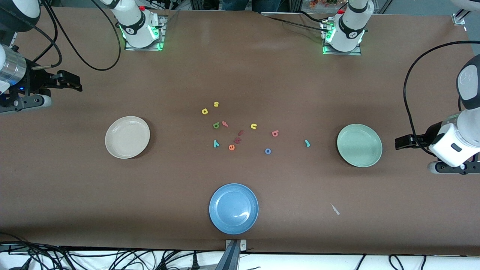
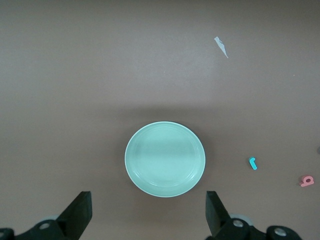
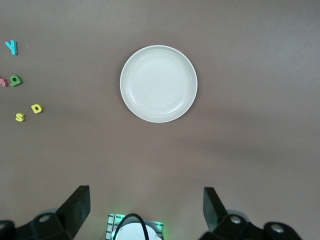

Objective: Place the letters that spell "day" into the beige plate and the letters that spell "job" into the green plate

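Blue plate [image 1: 233, 208] lies nearest the camera, unused; farther lie the empty beige plate [image 1: 127, 137] and green plate [image 1: 359, 145], with teal "y" [image 1: 216, 143], blue "o" [image 1: 267, 151], teal "j" [image 1: 307, 143], red "b" [image 1: 275, 133], green "d" [image 1: 216, 125], yellow "a" [image 1: 204, 111] loose between them. Left gripper [image 2: 147, 212] and right gripper [image 3: 145, 207] hang spread and empty over the table's ends. Risk: crowded decoys, orange "e" [image 1: 231, 147] and yellow "s" [image 1: 216, 104], invite a wrong pick.

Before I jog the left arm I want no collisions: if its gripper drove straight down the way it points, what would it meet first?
The open left gripper points down at the brown table; it would likely meet the pale mint-green round plate. Depth is unclear.
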`<state>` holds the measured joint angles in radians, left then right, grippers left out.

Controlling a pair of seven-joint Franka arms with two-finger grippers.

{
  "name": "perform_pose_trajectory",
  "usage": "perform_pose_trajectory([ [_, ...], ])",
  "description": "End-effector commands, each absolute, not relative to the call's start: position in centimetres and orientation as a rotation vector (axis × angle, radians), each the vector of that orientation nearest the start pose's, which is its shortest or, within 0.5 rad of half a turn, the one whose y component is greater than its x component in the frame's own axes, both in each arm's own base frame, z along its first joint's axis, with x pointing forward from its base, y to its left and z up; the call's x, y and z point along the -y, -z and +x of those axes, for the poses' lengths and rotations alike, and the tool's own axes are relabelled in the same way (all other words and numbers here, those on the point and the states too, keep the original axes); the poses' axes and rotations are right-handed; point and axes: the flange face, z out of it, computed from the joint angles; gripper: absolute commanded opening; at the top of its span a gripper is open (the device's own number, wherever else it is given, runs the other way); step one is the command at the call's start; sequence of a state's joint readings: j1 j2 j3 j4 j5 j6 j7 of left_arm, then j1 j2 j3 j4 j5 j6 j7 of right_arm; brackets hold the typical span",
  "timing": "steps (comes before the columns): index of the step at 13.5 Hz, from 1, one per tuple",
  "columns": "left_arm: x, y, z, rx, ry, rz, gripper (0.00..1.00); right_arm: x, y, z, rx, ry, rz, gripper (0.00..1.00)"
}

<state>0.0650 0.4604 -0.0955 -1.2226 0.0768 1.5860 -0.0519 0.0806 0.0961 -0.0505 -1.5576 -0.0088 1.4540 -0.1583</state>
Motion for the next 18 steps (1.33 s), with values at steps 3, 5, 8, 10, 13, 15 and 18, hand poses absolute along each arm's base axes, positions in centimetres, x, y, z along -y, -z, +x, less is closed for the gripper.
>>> perform_pose_trajectory([
  [3,0.0,-50.8,67.9,0.025,-0.146,-3.09,1.0,-1.9,-57.0,56.7,0.286,-0.312,-3.108,1.0],
  [5,0.0,-50.8,67.9,0.025,-0.146,-3.092,1.0,-2.0,-57.0,56.7,0.289,-0.312,-3.107,1.0],
  [8,0.1,-50.8,67.9,0.02,-0.146,-3.092,1.0,-2.0,-57.0,56.7,0.289,-0.312,-3.107,1.0],
  [10,1.5,-50.9,67.8,-0.017,-0.148,-3.093,1.0,-2.0,-57.0,56.7,0.289,-0.312,-3.107,1.0],
  [13,1.3,-51.2,67.8,-0.007,-0.141,-3.092,1.0,-2.0,-57.0,56.7,0.289,-0.312,-3.107,1.0],
  [15,1.2,-51.3,67.7,-0.003,-0.141,-3.092,1.0,-2.2,-57.0,56.7,0.289,-0.312,-3.108,1.0],
  [18,0.3,-51.3,67.2,0.008,-0.194,-3.089,1.0,-2.3,-56.9,56.7,0.286,-0.314,-3.103,1.0],
])
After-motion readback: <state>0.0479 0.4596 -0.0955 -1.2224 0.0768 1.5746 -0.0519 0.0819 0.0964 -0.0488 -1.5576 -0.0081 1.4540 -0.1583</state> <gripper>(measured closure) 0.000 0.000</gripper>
